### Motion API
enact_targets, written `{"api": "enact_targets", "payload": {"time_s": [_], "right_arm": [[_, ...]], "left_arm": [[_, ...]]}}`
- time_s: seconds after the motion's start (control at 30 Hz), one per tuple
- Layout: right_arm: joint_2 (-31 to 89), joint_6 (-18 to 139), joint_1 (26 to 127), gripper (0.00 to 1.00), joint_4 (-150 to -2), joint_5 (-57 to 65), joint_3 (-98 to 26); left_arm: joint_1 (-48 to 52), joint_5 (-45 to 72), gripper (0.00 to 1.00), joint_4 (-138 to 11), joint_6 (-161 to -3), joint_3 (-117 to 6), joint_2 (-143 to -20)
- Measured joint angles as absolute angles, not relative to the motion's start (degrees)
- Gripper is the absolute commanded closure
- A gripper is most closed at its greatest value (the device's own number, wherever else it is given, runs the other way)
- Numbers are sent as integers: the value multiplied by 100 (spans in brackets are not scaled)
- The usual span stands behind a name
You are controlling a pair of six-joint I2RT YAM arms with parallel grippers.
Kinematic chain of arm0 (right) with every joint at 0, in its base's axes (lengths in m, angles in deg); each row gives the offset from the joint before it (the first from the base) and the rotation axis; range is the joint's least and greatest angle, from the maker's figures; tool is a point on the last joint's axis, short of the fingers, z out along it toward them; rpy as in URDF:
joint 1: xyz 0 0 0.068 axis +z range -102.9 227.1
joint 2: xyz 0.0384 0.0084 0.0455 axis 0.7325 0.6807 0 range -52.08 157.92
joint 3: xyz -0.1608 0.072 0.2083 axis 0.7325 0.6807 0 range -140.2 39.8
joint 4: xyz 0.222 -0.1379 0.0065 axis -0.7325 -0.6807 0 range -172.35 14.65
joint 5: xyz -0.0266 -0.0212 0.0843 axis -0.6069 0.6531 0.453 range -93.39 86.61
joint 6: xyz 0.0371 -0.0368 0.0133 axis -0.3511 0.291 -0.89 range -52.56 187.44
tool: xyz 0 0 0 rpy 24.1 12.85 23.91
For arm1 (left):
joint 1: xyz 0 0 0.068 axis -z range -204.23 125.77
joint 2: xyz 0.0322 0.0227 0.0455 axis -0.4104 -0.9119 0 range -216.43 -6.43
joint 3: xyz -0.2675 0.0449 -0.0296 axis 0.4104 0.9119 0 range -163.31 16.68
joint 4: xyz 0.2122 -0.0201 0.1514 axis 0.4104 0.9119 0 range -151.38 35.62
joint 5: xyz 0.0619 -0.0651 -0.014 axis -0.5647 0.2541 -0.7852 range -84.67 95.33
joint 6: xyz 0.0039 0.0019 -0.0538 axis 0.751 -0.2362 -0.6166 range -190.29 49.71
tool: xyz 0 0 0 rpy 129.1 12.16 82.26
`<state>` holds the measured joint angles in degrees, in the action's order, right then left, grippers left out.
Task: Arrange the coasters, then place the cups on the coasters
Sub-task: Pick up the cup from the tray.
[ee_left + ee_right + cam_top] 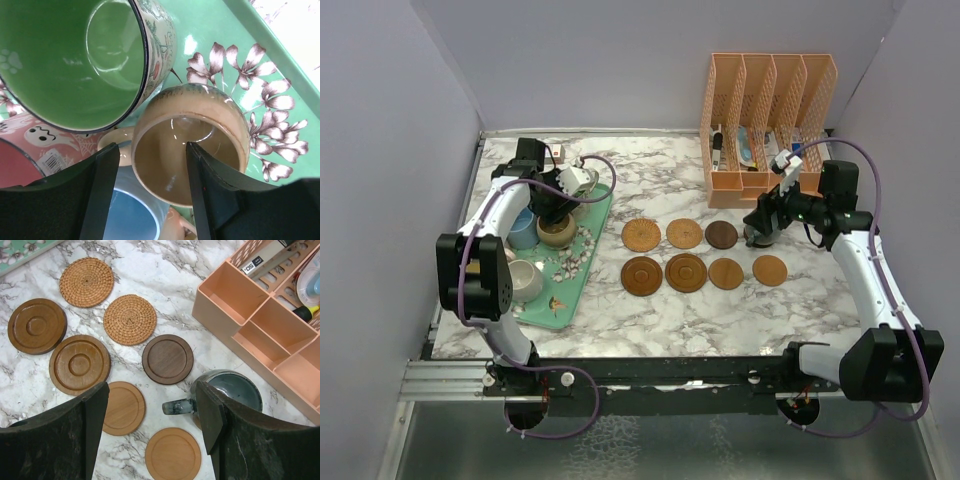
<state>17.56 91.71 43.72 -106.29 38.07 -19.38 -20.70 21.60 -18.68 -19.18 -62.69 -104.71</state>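
Your left fingers (152,147) stand apart over the mint-green floral tray (200,25). One finger is outside the glazed tan ceramic mug (210,115) and the other over its mouth, and a gap shows at the wall. The tray also holds a patterned mug with a green inside (60,65), a pale blue mug (130,215), a pink ghost-print mug (35,140) and a cream one (525,282).

Your right fingers (152,387) are spread and hold nothing. They hang above the dark grey-teal mug (232,390), which stands upright on a wooden coaster just beside the peach plastic desk organiser (240,335). A yellow-tipped marker (306,312) lies in one of the organiser's compartments.

Seven round coasters lie bare in two rows:
- two woven rattan (86,282)
- two ringed brown wood (80,365)
- one dark brown (167,359)
- two plain tan (172,454)
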Motion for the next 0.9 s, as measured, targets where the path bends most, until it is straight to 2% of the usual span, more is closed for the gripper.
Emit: {"api": "enact_targets", "payload": {"time_s": [0.4, 0.9], "right_arm": [[1857, 9169, 4372, 29, -10629, 3804, -1938], [1946, 9169, 4372, 29, -10649, 3804, -1938]], "left_arm": [[-2122, 2228, 53, -1816, -1795, -6269, -10672], [-2116, 2556, 53, -1566, -2274, -5943, -10301]]}}
